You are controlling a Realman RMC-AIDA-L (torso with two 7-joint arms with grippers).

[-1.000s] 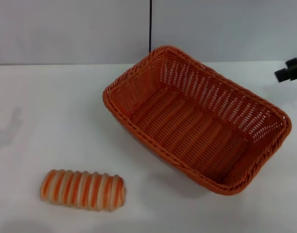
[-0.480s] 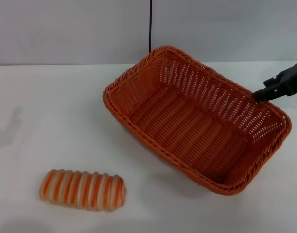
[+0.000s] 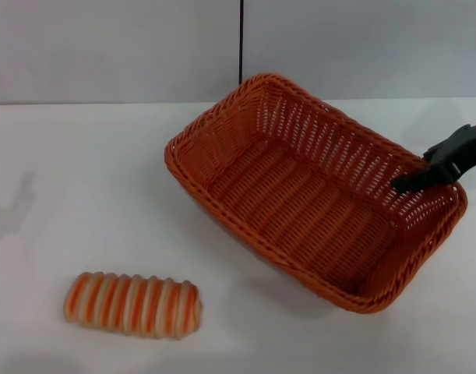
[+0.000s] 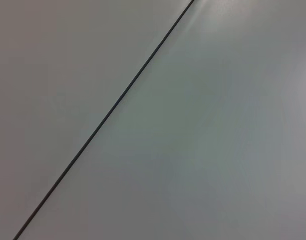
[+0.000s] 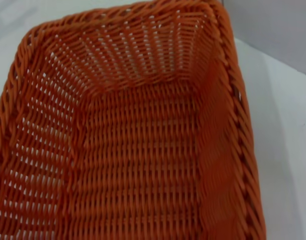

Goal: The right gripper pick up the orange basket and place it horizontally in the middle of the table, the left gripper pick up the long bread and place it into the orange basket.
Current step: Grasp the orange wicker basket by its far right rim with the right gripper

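The orange basket (image 3: 300, 202) lies empty and diagonal on the white table (image 3: 82, 179), right of centre. My right gripper (image 3: 405, 182) reaches in from the right edge and hangs over the basket's right end, its black tip just inside the far rim. The right wrist view looks down into the basket (image 5: 137, 150), filling the picture with woven floor and walls. The long bread (image 3: 132, 305), striped orange and cream, rests on the table near the front left, well apart from the basket. The left gripper is out of view; its wrist camera sees only a grey wall.
A grey wall with a dark vertical seam (image 3: 241, 39) stands behind the table. That seam (image 4: 117, 102) also crosses the left wrist view. Bare tabletop lies between the bread and the basket.
The right gripper has come in from the right edge, moving left and down until it is over the basket's right end. Basket and bread have not moved.
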